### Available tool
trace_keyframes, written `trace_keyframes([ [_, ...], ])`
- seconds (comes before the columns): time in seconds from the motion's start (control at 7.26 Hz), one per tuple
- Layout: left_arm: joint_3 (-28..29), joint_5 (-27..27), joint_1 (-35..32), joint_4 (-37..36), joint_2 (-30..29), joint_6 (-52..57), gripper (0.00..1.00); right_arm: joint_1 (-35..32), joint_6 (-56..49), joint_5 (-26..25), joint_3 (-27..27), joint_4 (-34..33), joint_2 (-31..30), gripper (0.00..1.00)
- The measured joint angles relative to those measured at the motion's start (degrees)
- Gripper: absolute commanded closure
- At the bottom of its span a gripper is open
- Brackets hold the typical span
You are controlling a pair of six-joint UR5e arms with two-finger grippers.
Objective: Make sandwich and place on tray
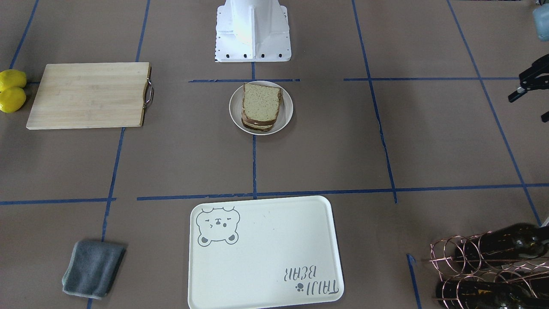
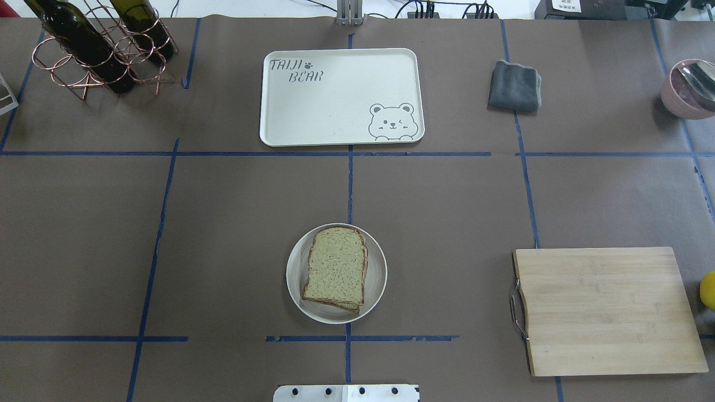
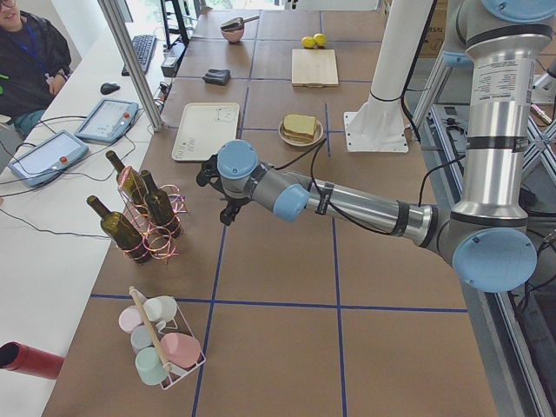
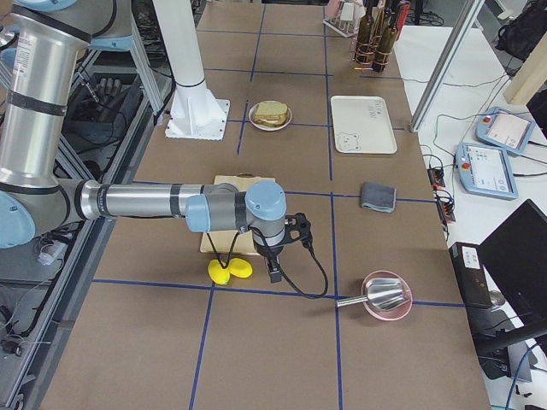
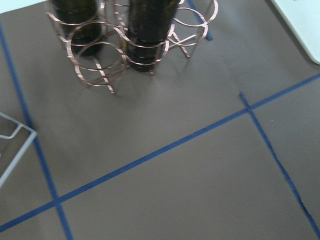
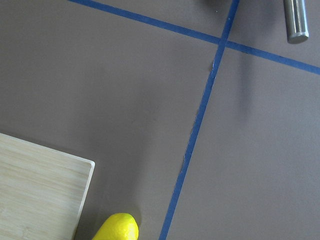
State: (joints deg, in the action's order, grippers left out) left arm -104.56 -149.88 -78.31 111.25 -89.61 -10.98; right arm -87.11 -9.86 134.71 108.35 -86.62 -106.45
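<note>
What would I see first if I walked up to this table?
Probably the sandwich, sitting on a round white plate in the middle of the table. Past it lies the big cream tray with a bear face drawn on it; the sandwich is not on it yet. The dark bottles in a copper rack at a corner and the yellow lemons beside the wooden board stand out too.
</note>
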Motion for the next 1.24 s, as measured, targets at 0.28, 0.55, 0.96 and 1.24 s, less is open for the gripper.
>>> trace_keyframes([
  [0.28, -1.54, 3.75, 9.39, 13.39, -0.1, -23.41, 0.0, -0.25, 0.21, 0.02, 0.06, -0.14, 0.01, 0.0],
  [0.55, -4.45, 14.9, 22.38, 20.41, -1.08, -43.93, 0.0, -0.33, 2.74, 0.02, 0.26, -0.03, -0.08, 0.0],
  [0.96, -6.69, 34.03, 40.6, 20.12, -7.48, -65.01, 0.0, -0.35, 5.5, 0.09, 0.41, 0.26, -0.19, 0.0],
  [1.24, -5.97, 42.13, 48.08, 12.89, -14.31, -70.72, 0.01, -0.35, 5.61, 0.18, 0.43, 0.36, -0.23, 0.0],
])
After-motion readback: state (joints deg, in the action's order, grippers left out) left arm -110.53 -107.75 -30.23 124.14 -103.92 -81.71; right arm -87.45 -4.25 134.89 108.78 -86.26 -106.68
